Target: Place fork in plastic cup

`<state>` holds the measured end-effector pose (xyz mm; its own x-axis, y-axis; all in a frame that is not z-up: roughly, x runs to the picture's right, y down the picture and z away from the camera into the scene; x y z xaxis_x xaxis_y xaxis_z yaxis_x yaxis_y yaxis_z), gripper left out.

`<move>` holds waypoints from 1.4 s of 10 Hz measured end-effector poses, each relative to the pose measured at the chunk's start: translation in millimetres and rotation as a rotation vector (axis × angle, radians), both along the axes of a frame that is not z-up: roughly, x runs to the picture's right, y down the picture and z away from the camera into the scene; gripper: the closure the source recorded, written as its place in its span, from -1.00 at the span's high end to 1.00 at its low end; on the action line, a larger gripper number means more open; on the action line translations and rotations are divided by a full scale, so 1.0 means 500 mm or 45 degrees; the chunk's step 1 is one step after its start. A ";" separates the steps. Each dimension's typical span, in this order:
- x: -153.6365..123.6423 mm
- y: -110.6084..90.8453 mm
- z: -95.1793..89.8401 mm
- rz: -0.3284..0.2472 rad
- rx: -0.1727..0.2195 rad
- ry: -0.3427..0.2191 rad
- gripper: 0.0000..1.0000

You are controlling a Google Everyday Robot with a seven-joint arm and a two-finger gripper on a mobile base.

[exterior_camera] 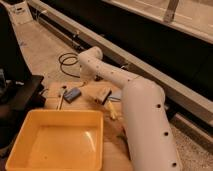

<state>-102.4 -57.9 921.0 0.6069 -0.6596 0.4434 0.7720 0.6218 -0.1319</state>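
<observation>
Gripper [86, 75] sat above the desk near its far edge, mostly hidden by the arm [145, 125]; fingers fully closed, nothing visibly held. Fork [60, 98] lay near the far-left corner beside the blue block [72, 94]. Yellow bin [60, 140] filled the near-left side.

One high camera behind the arm [145, 120] looks down across the table [112, 140], tool hidden.

The yellow tub [60, 137] looked like smooth, slightly glossy plastic — the counter [90, 97] beneath it pale matt wood. The arm [145, 120] wore a smooth white shell, its gripper hidden; the floor [50, 45] looked speckled.
</observation>
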 end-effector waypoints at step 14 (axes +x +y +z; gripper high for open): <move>0.385 0.001 -0.304 0.335 0.102 0.390 -1.00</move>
<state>90.0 -57.4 769.2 0.8554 -0.4894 0.1698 0.5180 0.8104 -0.2739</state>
